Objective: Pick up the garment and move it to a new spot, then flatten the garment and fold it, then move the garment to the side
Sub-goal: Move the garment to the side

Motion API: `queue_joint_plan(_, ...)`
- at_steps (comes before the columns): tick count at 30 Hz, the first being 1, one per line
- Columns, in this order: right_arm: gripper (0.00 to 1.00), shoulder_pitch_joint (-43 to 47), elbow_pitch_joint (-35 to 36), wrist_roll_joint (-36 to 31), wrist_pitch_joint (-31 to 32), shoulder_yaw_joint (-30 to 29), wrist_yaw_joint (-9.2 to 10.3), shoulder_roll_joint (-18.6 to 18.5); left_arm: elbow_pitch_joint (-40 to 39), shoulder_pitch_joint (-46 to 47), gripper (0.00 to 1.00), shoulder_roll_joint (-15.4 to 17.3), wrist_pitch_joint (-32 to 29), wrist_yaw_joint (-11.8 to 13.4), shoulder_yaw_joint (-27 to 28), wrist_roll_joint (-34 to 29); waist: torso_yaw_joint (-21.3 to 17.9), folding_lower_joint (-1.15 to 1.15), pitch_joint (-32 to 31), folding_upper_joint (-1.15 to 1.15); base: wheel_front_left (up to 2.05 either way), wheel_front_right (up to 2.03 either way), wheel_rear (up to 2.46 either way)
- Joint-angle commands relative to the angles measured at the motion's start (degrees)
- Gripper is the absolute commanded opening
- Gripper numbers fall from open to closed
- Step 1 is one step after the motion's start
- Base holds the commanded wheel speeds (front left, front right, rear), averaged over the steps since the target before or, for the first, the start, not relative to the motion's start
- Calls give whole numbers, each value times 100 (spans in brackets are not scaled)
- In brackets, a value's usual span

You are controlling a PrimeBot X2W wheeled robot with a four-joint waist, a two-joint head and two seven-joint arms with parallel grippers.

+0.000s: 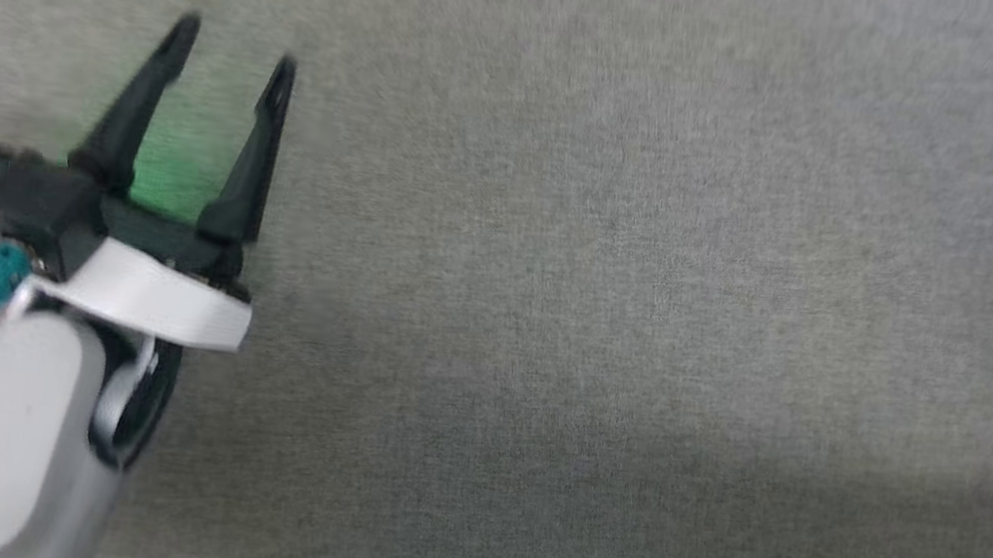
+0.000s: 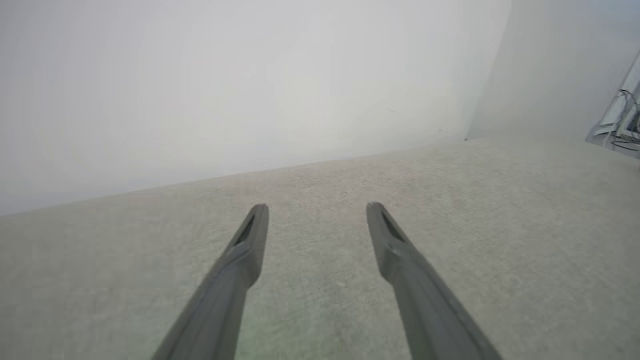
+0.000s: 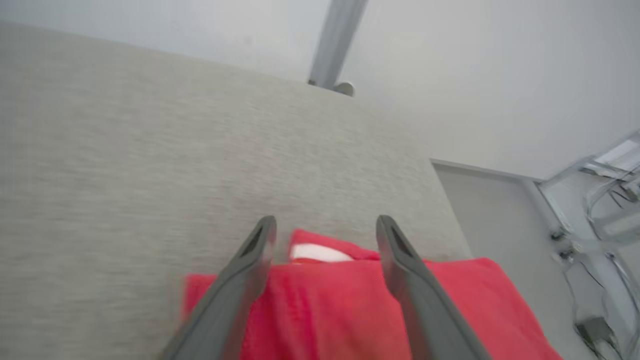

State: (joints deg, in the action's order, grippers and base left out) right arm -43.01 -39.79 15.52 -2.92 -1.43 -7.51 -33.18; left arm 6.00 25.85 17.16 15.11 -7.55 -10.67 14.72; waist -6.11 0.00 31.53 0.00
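The garment point(image 3: 330, 305), bright red with a white band showing at its far edge, lies folded on the grey cloth surface point(image 3: 150, 165) in the right wrist view, near the surface's right edge. My right gripper point(image 3: 325, 225) hangs over it, open, its two dark fingers spread above the red cloth with nothing between them. My left gripper point(image 1: 232, 60) is open over bare grey cloth at the left of the head view, fingers pointing up that view. In the left wrist view the left gripper point(image 2: 316, 212) again stands open over the bare surface.
Grey cloth surface point(image 1: 652, 292) spreads across the head view. A pale wall point(image 2: 225, 75) rises behind the surface. A grey post point(image 3: 332, 45) stands at the far edge. Beyond the surface's right edge, floor with a metal frame and cables point(image 3: 595, 200).
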Motion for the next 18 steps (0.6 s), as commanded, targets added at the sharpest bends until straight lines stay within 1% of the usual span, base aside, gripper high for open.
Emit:
queue_joint_plan(1,100,148,85,66,-71,86,4,61,55,-165,100,-44,2,16,42,89,173,0,-429,0,0,0,0)
queue_joint_plan(7,100,890,523,294,-307,550,4,532,451,-837,100,-288,3,16,224,194,475,0,-1120,0,0,0,0)
queue_joint_plan(11,100,1414,745,457,-461,777,3,730,722,-1196,100,-453,4,16,331,292,717,0,-1552,0,0,0,0)
queue_joint_plan(18,100,2160,1100,777,-808,976,3,1033,1048,-1792,100,-613,3,16,538,388,945,0,-2223,0,0,0,0)
